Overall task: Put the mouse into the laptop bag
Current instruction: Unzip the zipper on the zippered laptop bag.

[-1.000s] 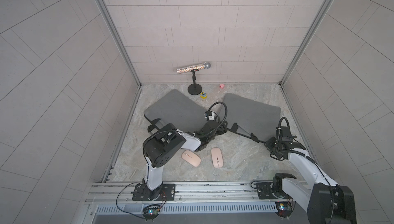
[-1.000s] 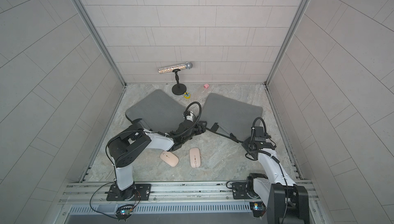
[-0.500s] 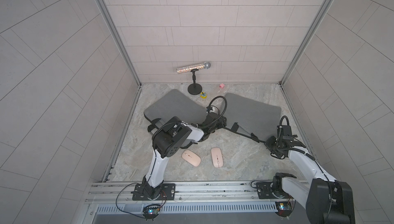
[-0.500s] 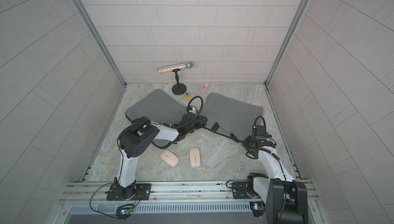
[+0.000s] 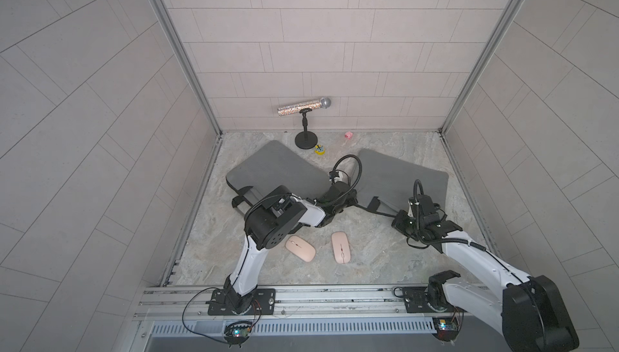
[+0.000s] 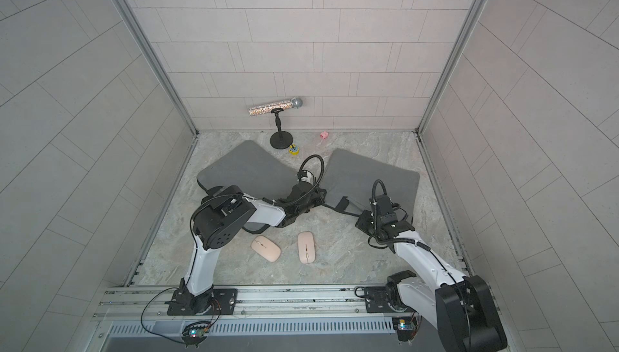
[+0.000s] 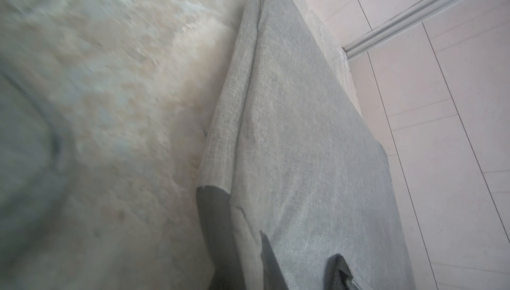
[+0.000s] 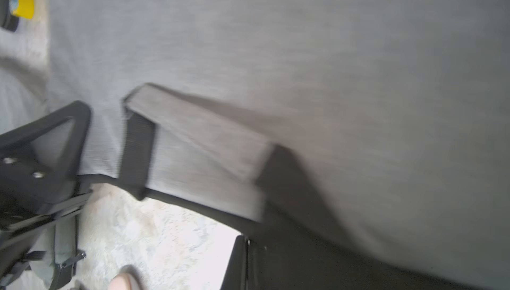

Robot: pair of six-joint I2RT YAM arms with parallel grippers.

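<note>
**Working at the bag's mouth, both mice not yet picked up**

Nearest, two pale-pink mice lie loose on the counter (image 5: pixel 368 266): the slanted mouse (image 5: pixel 300 248) and the straight mouse (image 5: pixel 341 247). Both are flat, smooth ovals with a thin dark line down the back, and are likely slippery to pinch. Just beyond, the right pincer (image 5: pixel 400 224) has its fingers together at the near edge of the laptop bag (image 5: pixel 402 179); whether it holds cloth I cannot tell. The left pincer (image 5: pixel 350 201) sits at that bag's near-left corner, and I cannot tell whether it is apart or clamped. The step looks like opening the mouth: best to take only the top layer, lift it gently, and keep the gap facing the mice. Farther off lie a second grey bag (image 5: pixel 278 172) and a microphone (image 5: pixel 303 107).
</note>
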